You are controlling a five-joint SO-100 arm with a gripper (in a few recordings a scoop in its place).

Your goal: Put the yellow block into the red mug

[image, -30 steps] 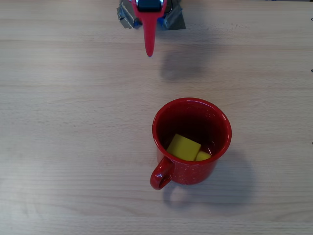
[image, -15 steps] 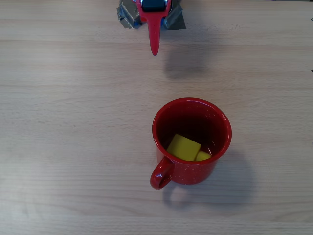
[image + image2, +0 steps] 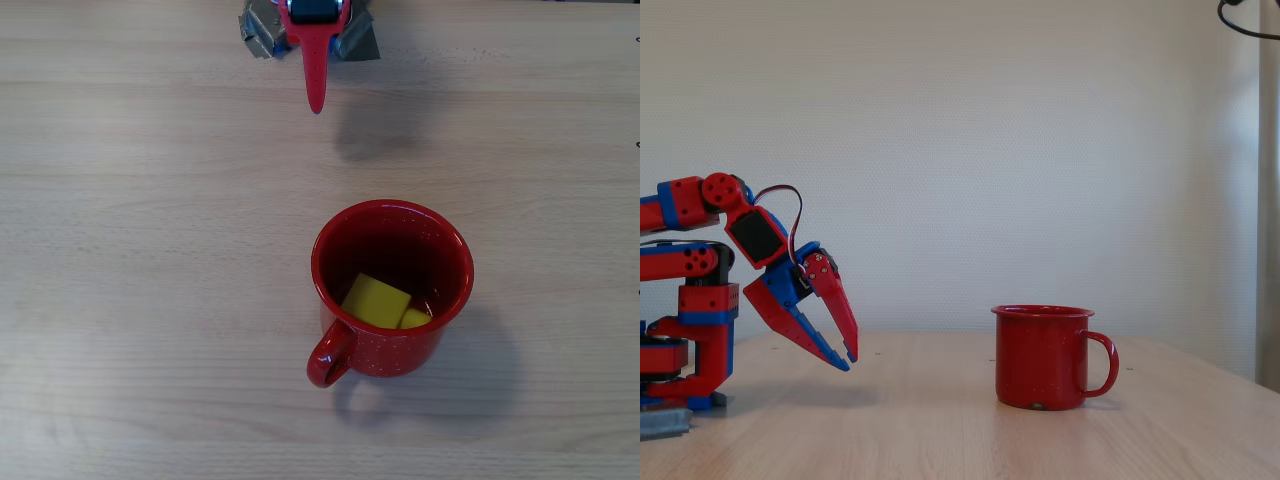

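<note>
Gripper [image 3: 847, 356] hangs near the arm base at the left of the fixed view, tips pointed down and forward just above the table [image 3: 940, 430], fingers nearly together with a thin gap at the tips and nothing between them, so narrow and empty. From overhead it reads as a single red point [image 3: 316, 100] at the top edge, well apart from the red mug [image 3: 392, 290]. Yellow block [image 3: 377, 300] lies inside the mug, tilted against the near wall on the handle side; a second yellow patch just beside it at the lower right could be the stud or a reflection in the glossy inside (too dark in there to tell). Mug stands upright on the table, handle toward the bottom left in the overhead view, to the right in the fixed view, where the wall hides the block. Task status, judged from how things lie: the block is in the mug, the gripper is clear of it and tucked back, so the placing looks done and nothing seems left beyond maybe parking the arm. No risk worth flagging, since the mug sits steady and far from the arm.
</note>
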